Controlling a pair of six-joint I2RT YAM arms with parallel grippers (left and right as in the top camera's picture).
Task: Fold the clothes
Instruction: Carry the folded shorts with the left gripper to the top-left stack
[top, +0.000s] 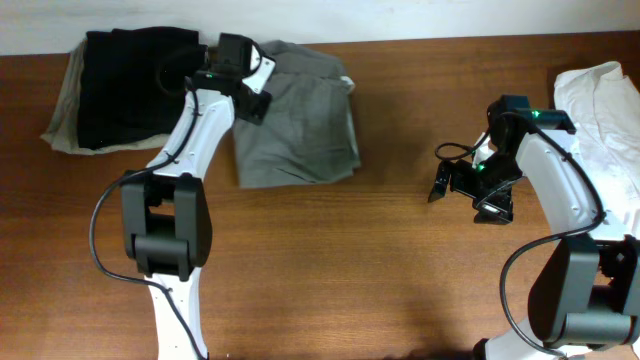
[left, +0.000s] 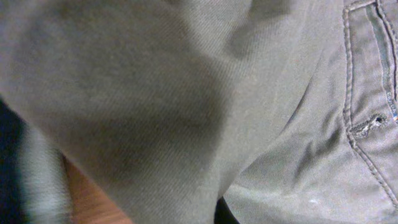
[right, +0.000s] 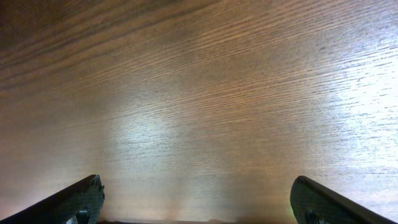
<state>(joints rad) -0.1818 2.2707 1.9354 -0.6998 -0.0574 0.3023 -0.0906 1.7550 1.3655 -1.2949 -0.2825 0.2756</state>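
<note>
Grey-olive cotton fills the left wrist view almost edge to edge: the shorts (left: 186, 93) sit so close that the twill weave and a stitched pocket seam (left: 349, 93) show, detail the overhead camera cannot give, and a sliver of the wooden table (left: 93, 202) peeks out at lower left. Little of that camera's own fingers is in sight, but the left gripper (top: 250, 100) is clenched. From overhead it sits over the upper left part of the shorts, which lie as a rough rectangle at the table's far side, left of centre. Only the overhead view clearly shows the other clothes: a black garment (top: 125, 85) lying on a beige garment (top: 60, 115) at the far left, and a white garment (top: 600, 110) at the right edge. The right gripper (right: 199, 202) is released, its dark fingers (right: 78, 200) spread wide over bare wood grain, well apart from the shorts and nearer the white garment
</note>
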